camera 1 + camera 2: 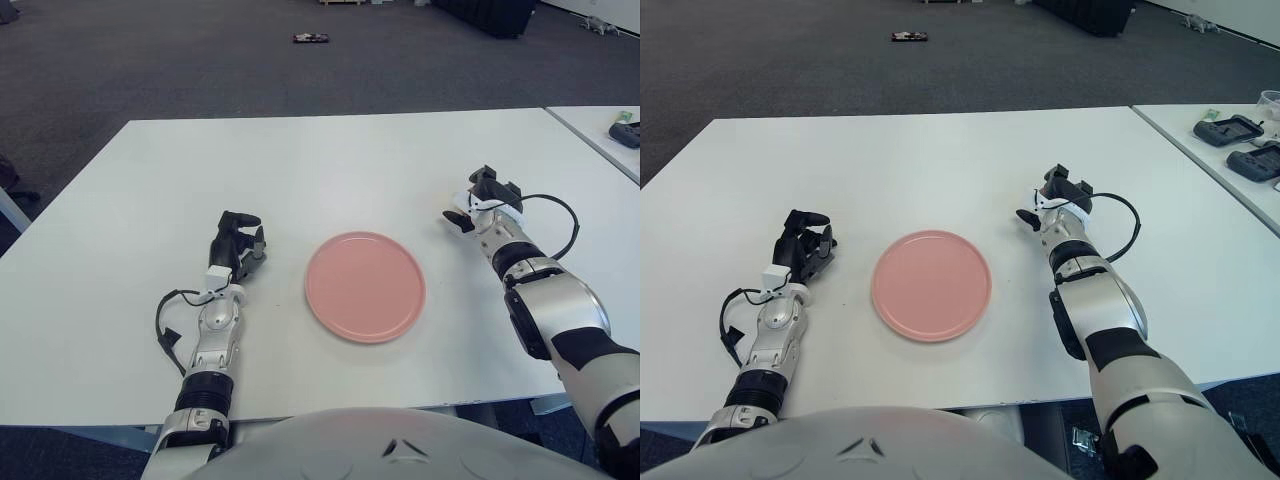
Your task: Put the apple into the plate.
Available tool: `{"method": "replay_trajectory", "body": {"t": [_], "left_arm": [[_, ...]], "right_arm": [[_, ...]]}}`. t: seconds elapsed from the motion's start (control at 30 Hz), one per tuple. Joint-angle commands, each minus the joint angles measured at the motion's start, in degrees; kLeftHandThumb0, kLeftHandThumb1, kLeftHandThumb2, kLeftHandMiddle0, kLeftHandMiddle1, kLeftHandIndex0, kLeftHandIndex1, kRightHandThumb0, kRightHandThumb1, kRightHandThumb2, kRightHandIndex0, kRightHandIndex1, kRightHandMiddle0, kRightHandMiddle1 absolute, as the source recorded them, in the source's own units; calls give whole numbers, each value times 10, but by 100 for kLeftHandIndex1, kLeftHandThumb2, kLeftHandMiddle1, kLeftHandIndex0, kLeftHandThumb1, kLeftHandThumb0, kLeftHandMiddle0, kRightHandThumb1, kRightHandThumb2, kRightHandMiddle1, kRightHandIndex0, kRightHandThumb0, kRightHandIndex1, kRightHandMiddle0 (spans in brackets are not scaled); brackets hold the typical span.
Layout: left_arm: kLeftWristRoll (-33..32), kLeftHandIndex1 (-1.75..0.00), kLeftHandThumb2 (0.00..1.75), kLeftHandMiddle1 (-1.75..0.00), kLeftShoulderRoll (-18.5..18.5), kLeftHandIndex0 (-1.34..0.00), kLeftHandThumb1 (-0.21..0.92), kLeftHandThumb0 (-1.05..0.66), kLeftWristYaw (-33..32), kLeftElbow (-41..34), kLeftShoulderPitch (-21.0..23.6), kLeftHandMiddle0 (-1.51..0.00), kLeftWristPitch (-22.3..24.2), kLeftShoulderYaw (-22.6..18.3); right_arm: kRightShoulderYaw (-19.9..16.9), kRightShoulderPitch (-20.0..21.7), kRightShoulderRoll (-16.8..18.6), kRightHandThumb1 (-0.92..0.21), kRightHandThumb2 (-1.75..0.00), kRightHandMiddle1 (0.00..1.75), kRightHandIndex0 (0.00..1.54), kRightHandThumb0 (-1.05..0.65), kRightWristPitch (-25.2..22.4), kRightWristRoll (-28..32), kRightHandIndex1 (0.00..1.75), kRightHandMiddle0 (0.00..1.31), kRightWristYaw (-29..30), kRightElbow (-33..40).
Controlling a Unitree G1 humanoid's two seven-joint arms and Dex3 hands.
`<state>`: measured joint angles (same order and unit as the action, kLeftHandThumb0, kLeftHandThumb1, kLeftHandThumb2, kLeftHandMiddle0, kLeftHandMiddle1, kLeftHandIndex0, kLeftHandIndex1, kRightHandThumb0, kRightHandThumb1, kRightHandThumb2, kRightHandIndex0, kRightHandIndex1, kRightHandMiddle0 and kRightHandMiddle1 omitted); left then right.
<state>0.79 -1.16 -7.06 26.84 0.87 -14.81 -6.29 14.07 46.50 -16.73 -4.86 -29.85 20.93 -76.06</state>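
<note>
A round pink plate (365,286) lies flat on the white table (330,160), with nothing on it. A bit of the apple shows between my right thumb and fingers. My left hand (238,243) is on its side just left of the plate, its black fingers loosely bent and holding nothing. My right hand (478,198) is to the right of the plate and a little farther back, with the thumb sticking out toward the plate and the fingers closing around the apple. A black cable loops from its wrist.
A second white table (1240,150) stands close on the right with dark devices (1230,128) on it. Dark carpet lies beyond the table's far edge, with a small object (311,39) on the floor.
</note>
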Motion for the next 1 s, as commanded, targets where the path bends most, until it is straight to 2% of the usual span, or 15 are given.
{"method": "replay_trajectory", "body": {"t": [0.0,0.07,0.1,0.13,0.17,0.2,0.3,0.37,0.4,0.5,0.97], "left_arm": [[1,-175,70,-175,2,-27,80,-36,-3,20,-27,-49,24,-1],[1,-175,71,-175,3,-27,79,-36,-3,19,-27,-50,23,-1],[1,-175,71,-175,3,-27,79,-36,-3,19,-27,-50,23,-1],[1,-175,71,-175,3,-27,79,-36,-4,19,-27,-50,23,-1],[1,-175,71,-175,4,-27,79,-36,-5,17,-27,-50,28,-1],[1,-175,71,-175,5,-27,79,-36,-7,15,-27,-50,32,-2],[2,-175,71,-175,5,-27,79,-36,-9,10,-28,-49,39,-2],[2,-175,71,-175,5,-27,79,-36,-11,7,-29,-48,43,-2],[2,-175,71,-175,5,-27,79,-36,-11,5,-29,-48,45,-2],[4,-175,70,-175,5,-27,80,-36,-12,3,-30,-47,42,-1],[1,-175,70,-175,4,-27,80,-36,-4,-3,-32,-51,37,1]], "right_arm": [[-3,-28,29,-21,-121,151,0,-24,-10,13,145,0,-20,-19],[-6,-26,29,-22,-123,162,0,-22,-16,14,160,2,-20,-20],[-7,-24,30,-34,-115,167,0,-29,-18,15,165,16,-21,-20],[-8,-24,30,-42,-109,169,0,-33,-20,15,168,25,-21,-19],[-16,-23,31,-45,-107,170,0,-34,-21,21,170,28,-19,-19],[-21,-23,32,-45,-107,161,15,-22,-22,26,171,39,-17,-18],[-36,-22,35,-42,-110,150,35,-7,-21,39,174,54,-10,-17],[-46,-21,36,-36,-119,152,46,-4,-17,48,174,56,-2,-15],[-50,-21,37,-30,-127,160,54,-3,-14,52,171,53,3,-15],[-64,-18,39,-23,-138,170,68,-1,-7,65,164,51,19,-11],[-90,-15,33,-14,-149,175,80,0,68,85,162,51,81,3]]}}
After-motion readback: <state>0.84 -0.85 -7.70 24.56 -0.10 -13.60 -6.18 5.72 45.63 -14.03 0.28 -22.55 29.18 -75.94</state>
